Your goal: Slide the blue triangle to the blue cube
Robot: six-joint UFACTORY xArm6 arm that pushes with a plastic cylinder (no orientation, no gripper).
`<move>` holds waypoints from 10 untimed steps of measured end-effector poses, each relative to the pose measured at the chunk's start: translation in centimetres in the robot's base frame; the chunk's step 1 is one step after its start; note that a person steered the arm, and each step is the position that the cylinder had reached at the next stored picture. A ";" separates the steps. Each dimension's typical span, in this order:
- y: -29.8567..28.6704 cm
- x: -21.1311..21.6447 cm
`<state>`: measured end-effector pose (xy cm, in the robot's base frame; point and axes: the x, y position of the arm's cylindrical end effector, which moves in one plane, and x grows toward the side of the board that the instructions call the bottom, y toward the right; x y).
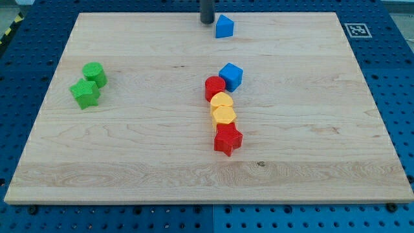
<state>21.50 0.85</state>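
The blue triangle (224,26) lies near the view's top edge of the wooden board, a little right of centre. The blue cube (231,76) sits below it, near the board's middle, touching a red block (215,88). My tip (206,21) is at the view's top, just left of the blue triangle and very close to it; I cannot tell if it touches. The rod rises out of the frame.
Below the red block runs a column of two yellow blocks (223,109) and a red star-like block (228,139). Two green blocks (88,85) sit at the view's left. A marker tag (355,30) is just off the board, to the right of its top right corner.
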 end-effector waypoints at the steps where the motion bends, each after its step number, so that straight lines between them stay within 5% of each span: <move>1: 0.1 1.4; 8: 13.5 2.7; 10: 8.1 2.7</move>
<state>24.21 8.97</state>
